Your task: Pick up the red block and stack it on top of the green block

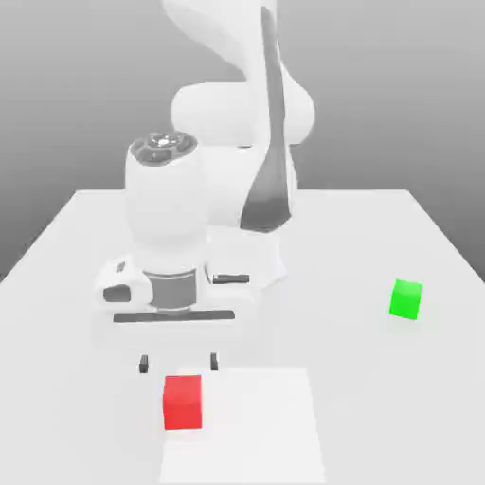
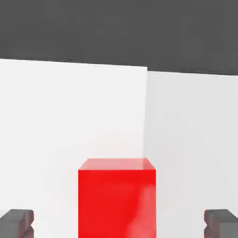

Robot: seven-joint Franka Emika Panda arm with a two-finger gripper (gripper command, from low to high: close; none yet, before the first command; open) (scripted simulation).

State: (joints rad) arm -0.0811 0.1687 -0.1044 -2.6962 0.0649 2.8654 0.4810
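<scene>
Red block (image 1: pixel 183 402): small plain cube, bright red, matte. It rests on the table (image 1: pixel 379 237), on a paler square patch (image 1: pixel 265 426) near the front edge, toward the exterior view's left. In the hand view its top face and one side face (image 2: pixel 116 200) show, between the two fingertips.

Green block (image 1: pixel 406 299): same size, bright green, matte. It sits on the table, well apart, toward the exterior view's right.

Gripper (image 1: pixel 178 362): spread wide, grasping nothing, poised just above the red block, its dark fingertips (image 1: pixel 144 363) clear of the cube.
</scene>
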